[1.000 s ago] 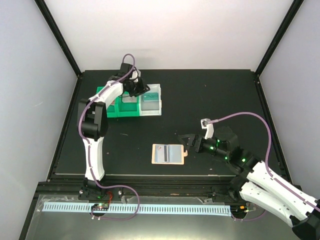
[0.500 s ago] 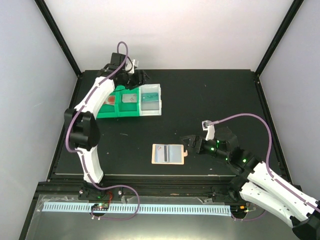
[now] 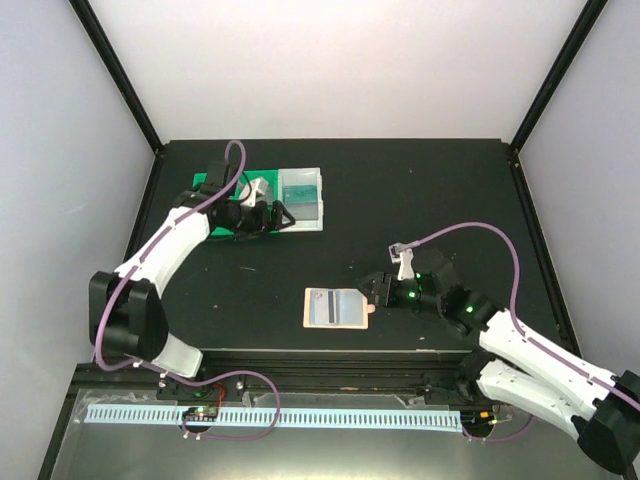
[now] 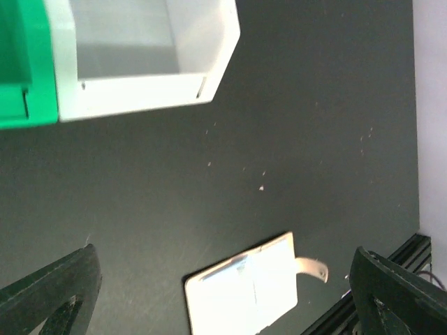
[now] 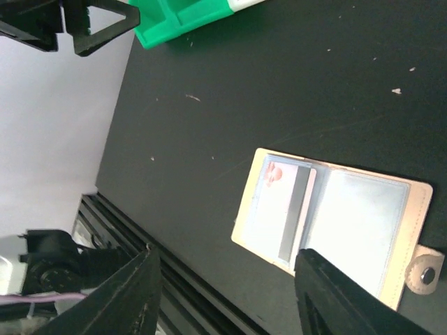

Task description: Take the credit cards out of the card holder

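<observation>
The card holder (image 3: 338,307) lies open and flat near the table's front edge, its tab (image 3: 368,309) pointing right. One pale credit card (image 5: 282,208) with a grey stripe and a red mark sits in its left pocket. A teal credit card (image 3: 298,192) lies in the white bin (image 3: 318,203). My right gripper (image 3: 372,290) hovers well above the holder's tab end, open, nothing between its fingers (image 5: 335,293). My left gripper (image 3: 276,219) hangs open and empty just in front of the bins. In the left wrist view the holder (image 4: 241,296) shows far below.
A green bin (image 5: 188,17) stands left of the white bin (image 4: 140,56) at the back left, mostly hidden by my left arm in the top view. A black rail (image 3: 320,355) runs along the table's front edge.
My left gripper opened wide and drew back from above the bins to their front side. My right gripper sank a little beside the holder's tab and its jaws narrowed somewhat.
</observation>
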